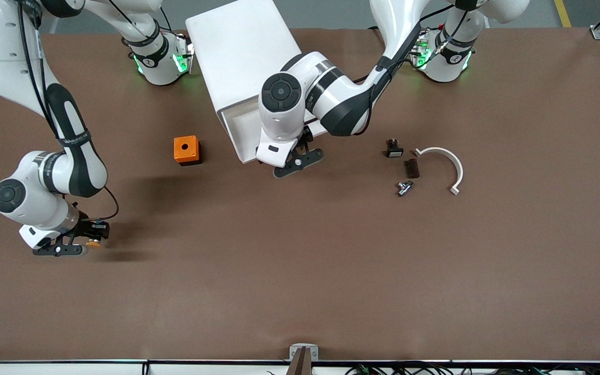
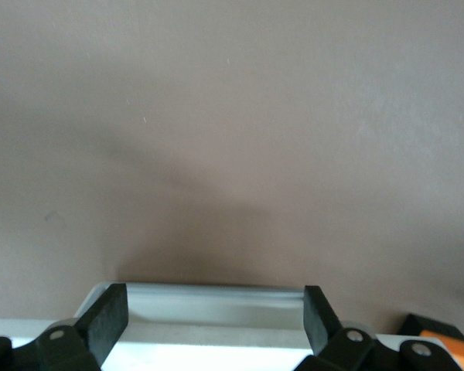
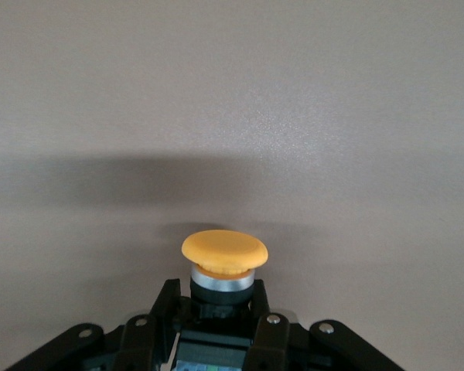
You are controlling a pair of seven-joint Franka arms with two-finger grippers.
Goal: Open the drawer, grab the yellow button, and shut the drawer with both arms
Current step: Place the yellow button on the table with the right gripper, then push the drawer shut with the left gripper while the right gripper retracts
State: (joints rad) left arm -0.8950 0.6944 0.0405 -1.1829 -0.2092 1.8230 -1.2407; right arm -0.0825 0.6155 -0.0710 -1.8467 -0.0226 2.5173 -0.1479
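The white cabinet point(image 1: 237, 52) lies at the middle of the table near the robots' bases. Its drawer point(image 1: 237, 122) stands pulled out toward the front camera. My left gripper point(image 1: 300, 159) is at the drawer's front edge. In the left wrist view it point(image 2: 214, 317) is open, its fingers point(image 2: 108, 317) spread wide at the front rim point(image 2: 216, 297), gripping nothing. My right gripper point(image 1: 71, 245) is low over the bare table toward the right arm's end. It is shut point(image 3: 216, 297) on the black body of the button point(image 3: 224, 251), whose orange-yellow cap point(image 1: 92, 242) sticks out past the fingertips.
An orange cube with a hole point(image 1: 186, 150) sits beside the drawer toward the right arm's end; it also shows in the left wrist view point(image 2: 441, 340). Toward the left arm's end lie a small black part with a white face point(image 1: 394, 149), a dark block point(image 1: 412, 167), a metal piece point(image 1: 404, 187) and a white curved piece point(image 1: 457, 162).
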